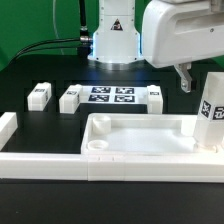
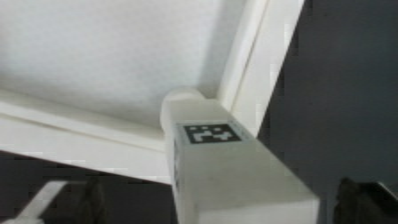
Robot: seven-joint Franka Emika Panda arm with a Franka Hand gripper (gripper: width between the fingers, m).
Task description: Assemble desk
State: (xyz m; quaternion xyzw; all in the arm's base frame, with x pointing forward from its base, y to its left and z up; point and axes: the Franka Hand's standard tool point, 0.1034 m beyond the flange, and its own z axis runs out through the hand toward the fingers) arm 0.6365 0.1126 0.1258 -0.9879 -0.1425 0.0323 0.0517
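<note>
The white tray-like tabletop (image 1: 140,135) lies at the front middle, rim up; its inner corner shows in the wrist view (image 2: 107,60). One white leg (image 1: 210,112) with tags stands at the tabletop's corner on the exterior view's right, slightly tilted. In the wrist view this leg (image 2: 222,165) runs between the two dark fingers (image 2: 54,200) of my gripper (image 2: 210,208), with gaps on both sides. One finger (image 1: 186,78) hangs beside the leg's top, apart from it. Three more legs lie behind: two on the left (image 1: 40,95) (image 1: 70,99), one by the marker board (image 1: 155,97).
The marker board (image 1: 112,95) lies behind the tabletop. Long white border rails (image 1: 50,160) run along the front and up the exterior view's left. The robot base (image 1: 115,40) stands at the back with cables beside it.
</note>
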